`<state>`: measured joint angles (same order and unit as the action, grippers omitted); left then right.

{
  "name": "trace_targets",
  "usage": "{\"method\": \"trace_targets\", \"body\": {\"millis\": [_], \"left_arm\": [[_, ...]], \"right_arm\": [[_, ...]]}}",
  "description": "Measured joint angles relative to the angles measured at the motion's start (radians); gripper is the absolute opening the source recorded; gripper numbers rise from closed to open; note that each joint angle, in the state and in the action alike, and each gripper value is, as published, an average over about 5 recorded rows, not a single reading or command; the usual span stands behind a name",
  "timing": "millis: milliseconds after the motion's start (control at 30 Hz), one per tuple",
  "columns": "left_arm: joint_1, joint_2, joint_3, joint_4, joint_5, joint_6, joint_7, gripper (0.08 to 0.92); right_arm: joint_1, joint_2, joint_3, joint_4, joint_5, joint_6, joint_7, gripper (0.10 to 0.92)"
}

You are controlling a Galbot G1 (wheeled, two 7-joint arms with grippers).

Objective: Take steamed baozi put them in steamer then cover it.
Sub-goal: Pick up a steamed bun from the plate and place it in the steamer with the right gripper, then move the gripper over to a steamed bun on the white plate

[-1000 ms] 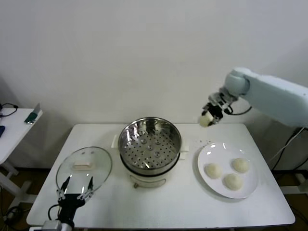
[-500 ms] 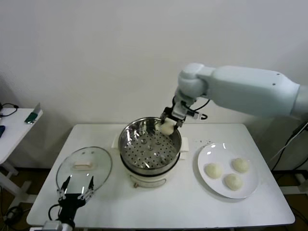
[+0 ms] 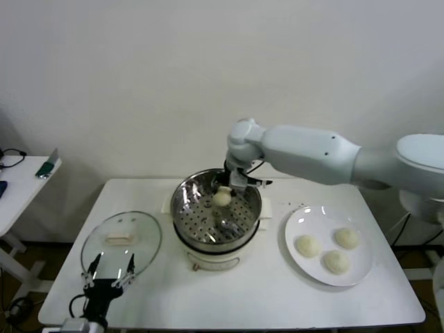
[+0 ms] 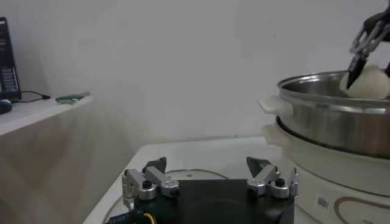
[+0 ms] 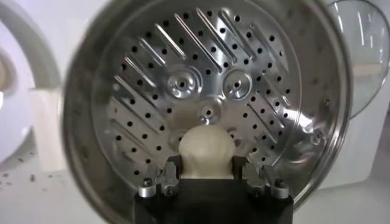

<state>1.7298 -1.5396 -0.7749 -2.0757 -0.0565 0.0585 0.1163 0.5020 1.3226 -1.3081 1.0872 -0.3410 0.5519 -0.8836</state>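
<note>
Right gripper (image 3: 223, 192): over the far part of the steamer (image 3: 216, 211), just inside the rim, fingers clamped on one bun (image 3: 221, 198)
Held bun: hangs above the holed tray, not resting on it
Left gripper (image 3: 108, 272): low at the near left table edge, fingers spread wide, holding nothing, its tips over the near rim of the lid (image 3: 121, 242)
Lid: lies flat on the table left of the steamer, cream handle up, apart from the pot
Plate (image 3: 329, 244): right of the steamer, just beside its base, with three more buns (image 3: 307, 245) in a loose cluster
In the way: the right arm reaches across above the gap between plate and pot; nothing lies inside the pot under the held bun
Right wrist view: looks straight down into the pot; the bun (image 5: 208, 151) sits between the two fingers (image 5: 153, 182), bare tray (image 5: 201, 91) all round it
Left wrist view: side-on, shows the pot wall (image 4: 341, 119) on its white base and the bun (image 4: 370, 82) just above the rim, pinched by the dark fingers of the other arm
Table (image 3: 229, 298): white, a few dark specks near the plate
Room: plain white wall behind; a white side table (image 3: 17, 191) at far left with small items
</note>
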Motion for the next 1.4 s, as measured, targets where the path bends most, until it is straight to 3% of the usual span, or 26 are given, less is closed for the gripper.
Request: {"method": "trace_targets", "body": {"millis": [400, 700, 833, 1100, 1400], "left_arm": [[-0.01, 0.0, 0.001, 0.011, -0.003, 0.0, 0.0, 0.823], [-0.01, 0.0, 0.002, 0.011, -0.003, 0.001, -0.001, 0.823], [-0.006, 0.001, 0.004, 0.006, -0.003, 0.002, -0.001, 0.823], [-0.004, 0.003, 0.013, -0.007, 0.004, 0.008, -0.001, 0.823], [-0.012, 0.007, 0.012, -0.006, 0.004, 0.008, 0.004, 0.823]], "right_arm": [[-0.051, 0.064, 0.02, -0.148, -0.032, 0.068, 0.005, 0.564], [-0.061, 0.082, 0.027, -0.193, -0.023, 0.103, 0.014, 0.787], [-0.035, 0.074, 0.014, -0.19, 0.017, 0.107, -0.001, 0.819], [0.126, 0.019, -0.091, -0.149, 0.309, 0.036, -0.092, 0.823], [0.298, -0.174, -0.284, -0.039, 0.777, -0.291, -0.141, 0.823]]}}
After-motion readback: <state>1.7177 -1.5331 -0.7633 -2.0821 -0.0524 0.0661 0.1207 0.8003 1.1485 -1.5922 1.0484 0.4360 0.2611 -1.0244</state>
